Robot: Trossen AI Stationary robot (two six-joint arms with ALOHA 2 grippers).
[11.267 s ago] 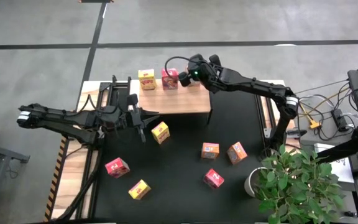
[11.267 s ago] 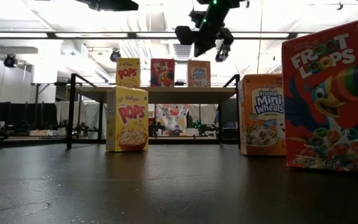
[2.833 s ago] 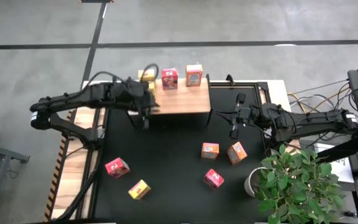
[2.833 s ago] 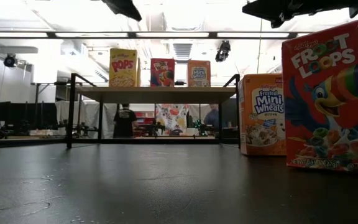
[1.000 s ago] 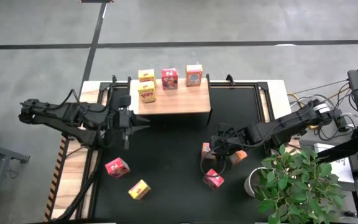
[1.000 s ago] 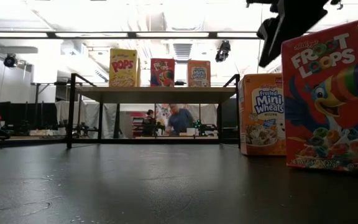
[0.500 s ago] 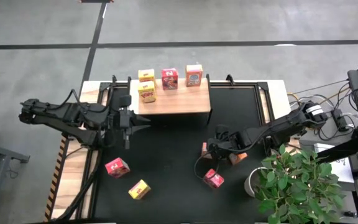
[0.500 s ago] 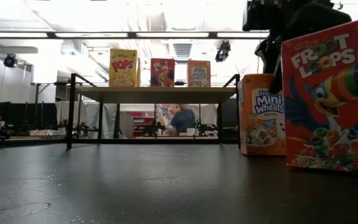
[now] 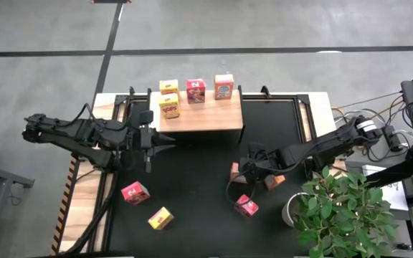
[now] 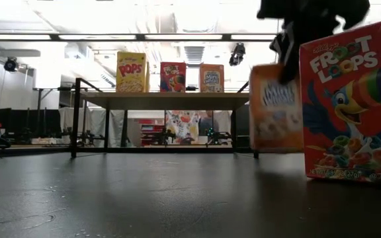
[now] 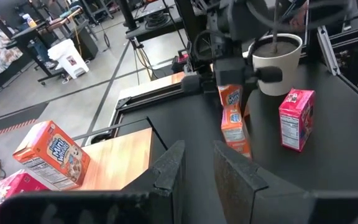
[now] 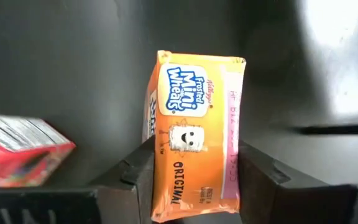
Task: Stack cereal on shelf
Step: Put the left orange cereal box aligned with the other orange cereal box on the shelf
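Note:
The shelf (image 9: 199, 115) is a light wooden board on black legs at the table's far side. On it stand two yellow cereal boxes (image 9: 168, 106), a pink-red box (image 9: 196, 91) and an orange box (image 9: 224, 87). My right gripper (image 12: 196, 152) is shut on an orange Mini Wheats box (image 12: 194, 143) over the black mat (image 9: 192, 179), right of centre. A second orange box (image 9: 272, 180) shows beside the arm. On the mat stand two pink-red boxes (image 9: 135, 192) (image 9: 247, 206) and a yellow one (image 9: 160, 217). My left gripper (image 9: 149, 140) waits left of the shelf, open with a narrow gap and nothing in it. My right gripper pinches the orange box between its two fingers, one on each of two opposite sides (image 12: 234, 180), the printed face toward the wrist camera. The fingers come slanting down from the table's right. In the low view the box (image 10: 274, 108) hangs just clear of the mat.
A large Froot Loops box (image 10: 352, 99) fills the low view's right side, close to the camera. A potted plant (image 9: 343, 215) in a white pot (image 9: 292, 208) stands at the table's near right, next to my right arm. Black frame bars edge the shelf.
My right gripper has come down on the orange box and taken hold of it. The box has risen a little off the mat and shifted slightly toward the table's left. My left arm has risen a little and shifted sideways.

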